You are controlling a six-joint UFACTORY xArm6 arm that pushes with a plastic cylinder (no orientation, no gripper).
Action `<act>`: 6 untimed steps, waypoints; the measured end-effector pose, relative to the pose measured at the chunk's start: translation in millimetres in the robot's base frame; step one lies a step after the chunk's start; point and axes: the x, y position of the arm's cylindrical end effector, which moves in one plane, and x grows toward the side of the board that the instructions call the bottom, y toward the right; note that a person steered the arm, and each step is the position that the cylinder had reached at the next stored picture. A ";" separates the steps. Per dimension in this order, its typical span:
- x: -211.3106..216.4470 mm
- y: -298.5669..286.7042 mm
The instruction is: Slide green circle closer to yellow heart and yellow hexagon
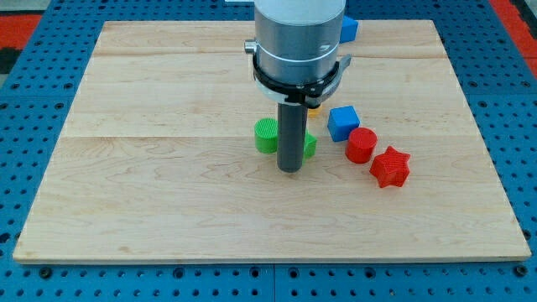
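The green circle (pixel 266 135) stands near the middle of the wooden board (pixel 151 168). My tip (pixel 289 169) rests on the board just right of and below it, very close to it. A second green block (pixel 310 145) shows partly behind the rod on its right; its shape is hidden. A small piece of a yellow block (pixel 314 106) shows under the arm's head, above the green blocks. Its shape cannot be made out, and no other yellow block shows. The arm's head hides the board behind it.
A blue cube (pixel 342 122), a red cylinder (pixel 361 144) and a red star (pixel 390 166) lie in a diagonal row right of my tip. Another blue block (pixel 349 29) is at the view's top, partly behind the arm.
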 end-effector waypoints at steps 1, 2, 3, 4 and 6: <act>-6.9 2.3; -5.7 2.3; -2.0 0.8; -1.6 -17.4; -6.0 -32.1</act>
